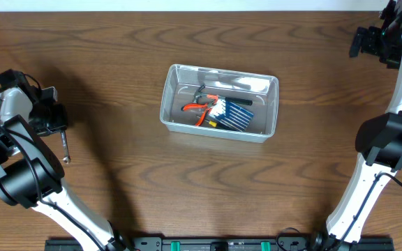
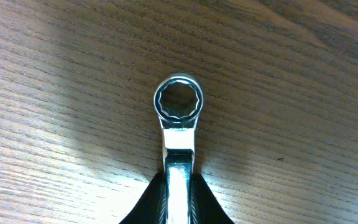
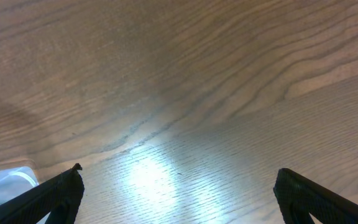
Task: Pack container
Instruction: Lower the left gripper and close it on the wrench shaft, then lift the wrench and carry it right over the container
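Left tool is clenched on the shank of the wrench, with the ring end sticking out ahead of the fingertips. Grip looks centred, shank in line with the jaws. Can't tell if the wrench is flat on the counter or just off it. Overhead puts it at the left side, well apart from everything else.

Step in hand, my read: carry it to the container.
- Lift straight up first so the ring end doesn't drag.
- Squeeze firm; chrome is slippery and the long end will want to pivot.

Container sits mid-counter, open, holding orange pliers and a blue case. Free floor is along its far side, so come in over the rim, line the wrench up with the long wall and let go low.

Right tool is at the far right corner, fingers spread wide, grasping nothing, out of the path.
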Controlling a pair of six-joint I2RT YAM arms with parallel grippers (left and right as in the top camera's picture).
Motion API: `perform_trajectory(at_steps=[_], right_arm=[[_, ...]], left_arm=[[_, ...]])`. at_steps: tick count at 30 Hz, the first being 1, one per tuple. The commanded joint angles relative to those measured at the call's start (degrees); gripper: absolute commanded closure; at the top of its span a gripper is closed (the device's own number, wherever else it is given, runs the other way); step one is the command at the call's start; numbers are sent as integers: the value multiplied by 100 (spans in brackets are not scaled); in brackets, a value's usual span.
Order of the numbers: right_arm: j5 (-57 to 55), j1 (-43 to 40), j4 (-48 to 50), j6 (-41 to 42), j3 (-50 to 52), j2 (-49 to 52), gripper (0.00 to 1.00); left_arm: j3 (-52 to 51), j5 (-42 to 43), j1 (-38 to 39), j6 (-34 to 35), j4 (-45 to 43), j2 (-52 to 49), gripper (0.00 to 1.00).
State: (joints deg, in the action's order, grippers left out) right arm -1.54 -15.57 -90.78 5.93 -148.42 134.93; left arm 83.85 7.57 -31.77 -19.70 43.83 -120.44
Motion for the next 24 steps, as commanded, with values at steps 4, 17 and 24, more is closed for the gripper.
perform_trajectory(at_steps=[4, 17, 24], right_arm=[[-57, -15, 4, 87, 9, -90, 1], [-57, -15, 4, 87, 9, -90, 1], [-57, -15, 2, 87, 9, -90, 1]], left_arm=[[81, 85, -15, 122, 20, -39, 93], [533, 116, 229, 446, 234, 778, 94], [533, 1073, 741, 501, 273, 1718, 94]])
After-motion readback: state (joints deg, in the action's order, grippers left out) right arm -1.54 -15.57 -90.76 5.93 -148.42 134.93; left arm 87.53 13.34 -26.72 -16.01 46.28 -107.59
